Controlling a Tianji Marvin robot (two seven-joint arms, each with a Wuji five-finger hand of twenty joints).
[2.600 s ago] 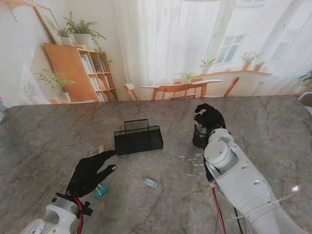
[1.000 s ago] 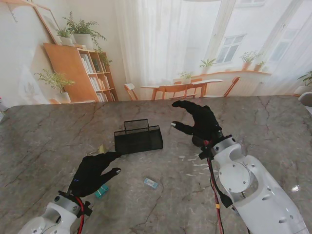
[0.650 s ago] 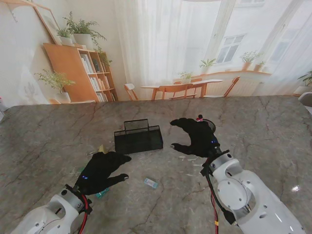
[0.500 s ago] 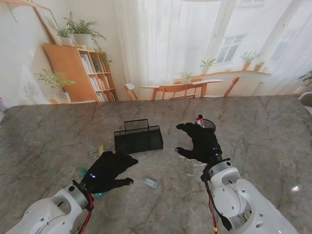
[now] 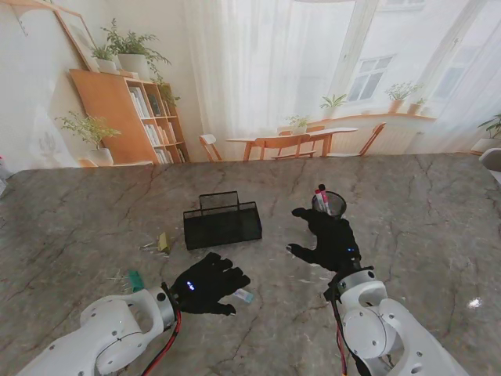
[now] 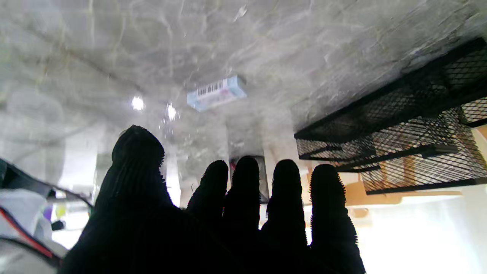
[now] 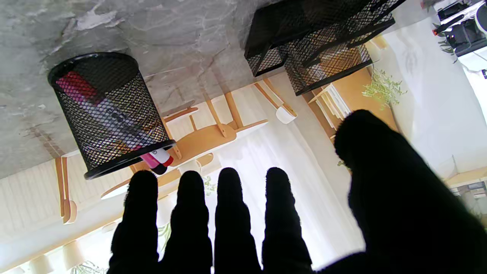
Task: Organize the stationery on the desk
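**Both hands empty over the marble desk**

Our left fingers (image 6: 243, 179) lie stretched out side by side, the thumb set apart, closed on nothing; the left hand (image 5: 205, 283) holds palm down over the table (image 5: 70, 219). Just beyond its fingertips lies a small pale blue eraser (image 5: 243, 295), label with a barcode showing in the left wrist view (image 6: 216, 92); whether a fingertip touches it we cannot tell.

Our right fingers (image 7: 230, 194) are likewise extended with narrow gaps, the thumb spread wide, holding nothing. The right hand (image 5: 329, 239) holds just nearer to us than the round black mesh pen cup (image 5: 331, 204), which stands upright and contains red and pink-capped markers (image 7: 156, 158).

Beyond the left hand, farther from us, stands the black mesh organizer tray (image 5: 222, 222), rectangular, with a raised rear compartment; no contents can be made out in it. To its left lie a small yellow item (image 5: 163, 240) and, nearer to us, a teal item (image 5: 135, 280) beside the left forearm. Pale scraps (image 5: 309, 270) are scattered on the marble near the right hand.
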